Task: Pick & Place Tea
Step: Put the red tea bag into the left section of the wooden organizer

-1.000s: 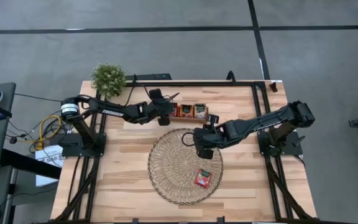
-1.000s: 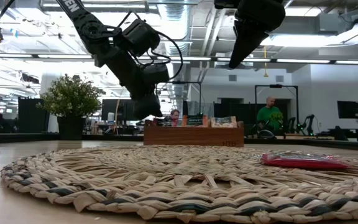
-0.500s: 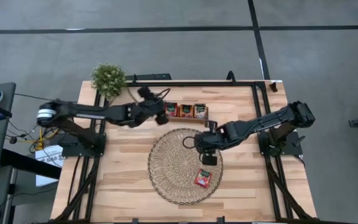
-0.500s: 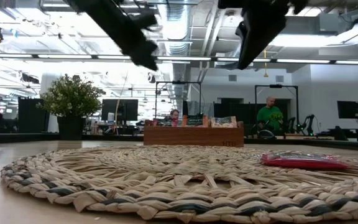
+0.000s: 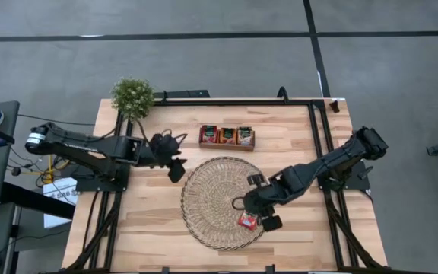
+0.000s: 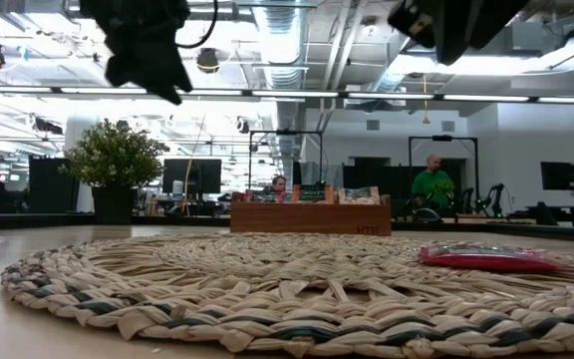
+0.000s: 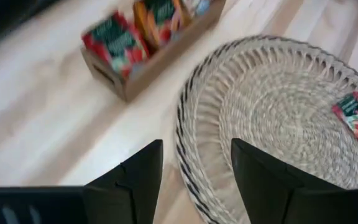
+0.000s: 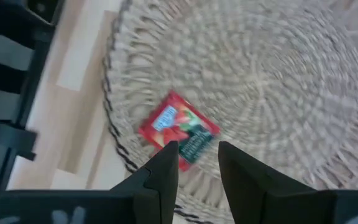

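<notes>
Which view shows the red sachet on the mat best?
Right wrist: the sachet fills mid-frame, face up. Left wrist shows it small; low view shows only its edge; in the high view the right arm partly covers it.

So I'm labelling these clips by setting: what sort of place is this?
Most likely an open-plan robotics lab or office. The low view shows exposed ceiling ducts, computer monitors and a person at workstations beyond the wooden table.

Light wooden table, round woven mat at centre, wooden tray behind, potted plant at corner
</notes>
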